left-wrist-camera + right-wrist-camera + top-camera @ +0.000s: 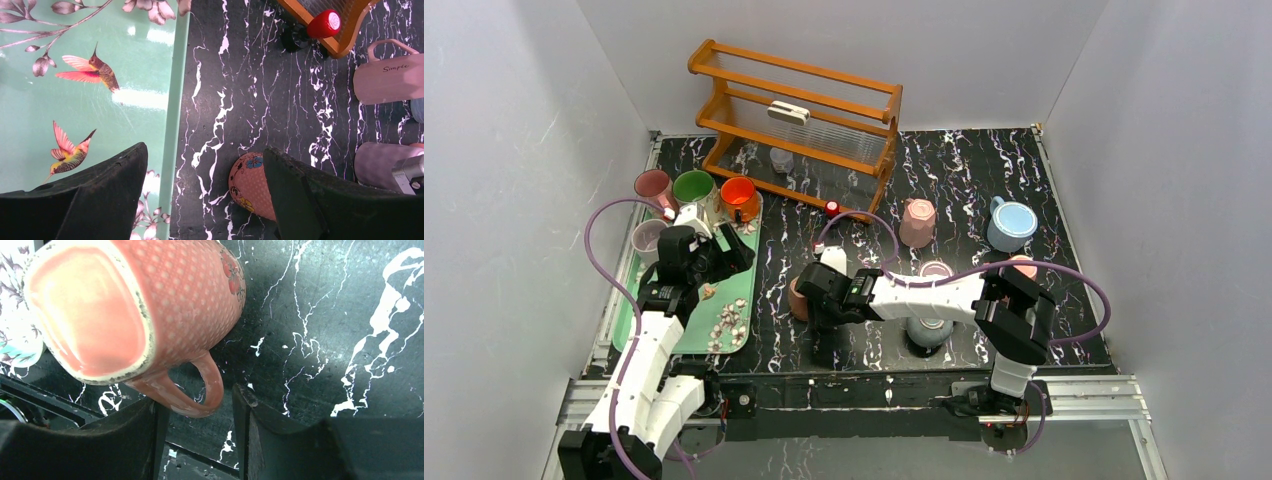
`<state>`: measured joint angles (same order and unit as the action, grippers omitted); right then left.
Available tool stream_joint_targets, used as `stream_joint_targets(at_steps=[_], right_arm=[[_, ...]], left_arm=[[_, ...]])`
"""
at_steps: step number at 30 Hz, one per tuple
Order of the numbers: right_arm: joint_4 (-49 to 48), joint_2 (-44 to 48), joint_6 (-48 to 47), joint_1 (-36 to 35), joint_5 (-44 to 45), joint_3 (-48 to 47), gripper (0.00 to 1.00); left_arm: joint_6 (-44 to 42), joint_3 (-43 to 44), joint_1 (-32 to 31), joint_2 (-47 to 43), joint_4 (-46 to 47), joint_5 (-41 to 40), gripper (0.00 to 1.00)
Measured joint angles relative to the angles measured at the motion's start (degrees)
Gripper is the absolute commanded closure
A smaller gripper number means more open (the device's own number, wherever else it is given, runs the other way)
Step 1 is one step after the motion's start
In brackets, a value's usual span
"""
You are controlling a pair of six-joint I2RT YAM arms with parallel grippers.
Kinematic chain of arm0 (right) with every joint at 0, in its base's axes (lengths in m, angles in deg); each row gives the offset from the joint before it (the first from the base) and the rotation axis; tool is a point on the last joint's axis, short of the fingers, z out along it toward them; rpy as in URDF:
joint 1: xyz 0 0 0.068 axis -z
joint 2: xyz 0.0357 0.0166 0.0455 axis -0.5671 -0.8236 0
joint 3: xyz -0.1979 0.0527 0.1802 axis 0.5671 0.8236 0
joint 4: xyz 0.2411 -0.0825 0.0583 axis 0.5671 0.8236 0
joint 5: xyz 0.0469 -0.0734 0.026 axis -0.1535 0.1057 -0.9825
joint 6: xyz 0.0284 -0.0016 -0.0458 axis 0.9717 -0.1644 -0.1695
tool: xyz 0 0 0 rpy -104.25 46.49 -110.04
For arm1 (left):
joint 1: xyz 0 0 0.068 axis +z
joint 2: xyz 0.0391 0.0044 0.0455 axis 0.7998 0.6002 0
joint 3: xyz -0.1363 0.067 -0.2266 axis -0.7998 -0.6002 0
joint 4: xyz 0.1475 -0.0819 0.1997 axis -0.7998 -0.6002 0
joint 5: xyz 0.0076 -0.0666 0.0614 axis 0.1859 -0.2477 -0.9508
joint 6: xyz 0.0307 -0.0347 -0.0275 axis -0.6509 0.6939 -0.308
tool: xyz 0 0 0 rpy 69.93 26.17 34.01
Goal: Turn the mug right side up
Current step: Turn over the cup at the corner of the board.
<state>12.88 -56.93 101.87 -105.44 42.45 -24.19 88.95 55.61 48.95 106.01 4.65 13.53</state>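
Dark jaws of your right gripper (pixel 197 407) stand part-open either side of the handle (pixel 210 385) of the pink mug (pixel 165 295), not clamped. At front left on the counter (pixel 325 315), the mug shows its base, so the turning is not yet done. Left gripper (pixel 204 150) jaws gape wide, empty.

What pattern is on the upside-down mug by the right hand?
The mug is salmon pink with tiny pale dots and flowers; right wrist view shows it best.
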Motion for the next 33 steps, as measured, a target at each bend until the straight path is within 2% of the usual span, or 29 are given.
stream_joint_targets(at_steps=[12, 20, 25, 33], right_arm=[[-2.19, -0.15, -12.13, 0.04, -2.19, -2.91, 0.47], [-2.19, -2.23, -18.95, 0.04, -2.19, -6.43, 0.56], [-2.21, -2.75, -21.16, 0.04, -2.21, -6.86, 0.64], [-2.34, -3.63, -23.26, 0.04, -2.19, -6.97, 0.86]], left_arm=[[0.0, 0.0, -0.9, -0.81, 0.0, -0.04, 0.17], [0.0, 0.0, -0.9, -1.05, -0.02, -0.24, 0.17], [0.0, 0.0, -0.9, -1.79, -0.04, -0.5, 0.17], [0.0, 0.0, -0.9, -1.81, -0.07, -0.5, 0.17]])
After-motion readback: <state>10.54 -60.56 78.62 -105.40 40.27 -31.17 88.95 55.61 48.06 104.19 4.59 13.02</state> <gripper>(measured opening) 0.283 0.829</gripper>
